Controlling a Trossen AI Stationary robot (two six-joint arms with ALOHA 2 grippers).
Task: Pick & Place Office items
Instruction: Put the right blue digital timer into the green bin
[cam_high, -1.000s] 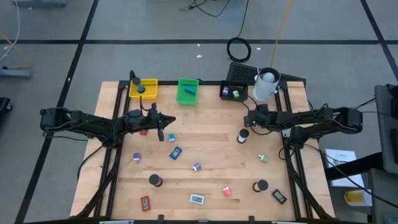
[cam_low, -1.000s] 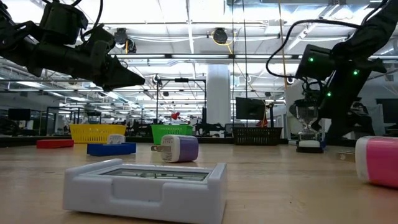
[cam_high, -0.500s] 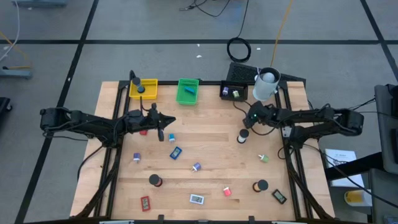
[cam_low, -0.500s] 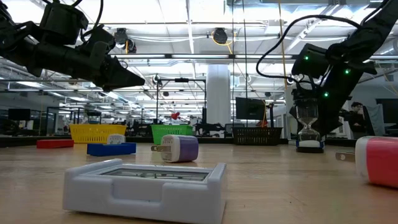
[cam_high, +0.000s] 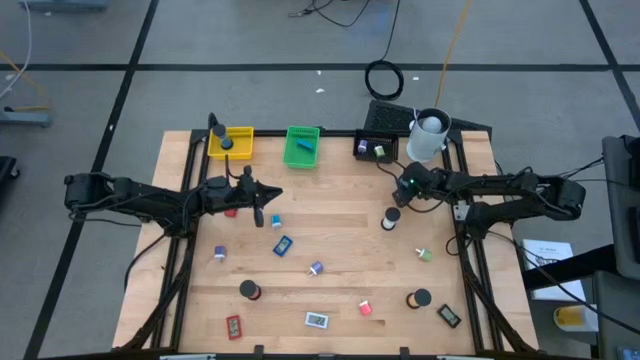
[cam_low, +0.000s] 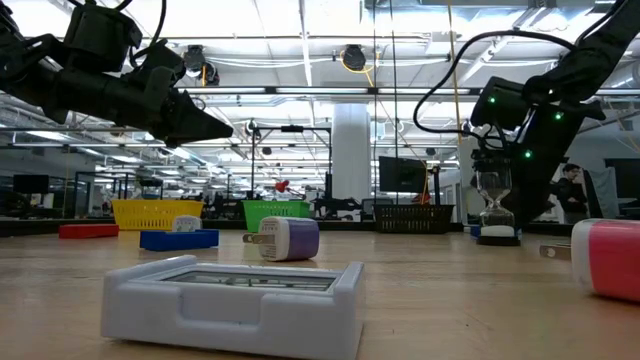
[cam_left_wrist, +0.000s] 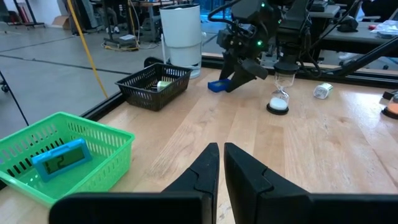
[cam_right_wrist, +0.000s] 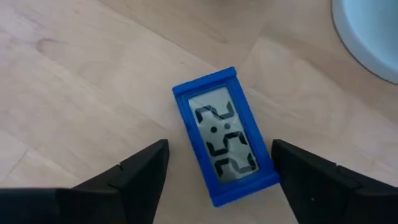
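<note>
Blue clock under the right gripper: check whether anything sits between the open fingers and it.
Nothing visible does. The right gripper hangs open over the blue clock, which lies flat, face up, on bare wood between the two fingers. The white cup stands off to one side, clear of the clock.

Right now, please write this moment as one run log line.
left gripper: shut, empty, hovering | right gripper: fingers open over blue clock | clock: flat on table, not gripped
</note>
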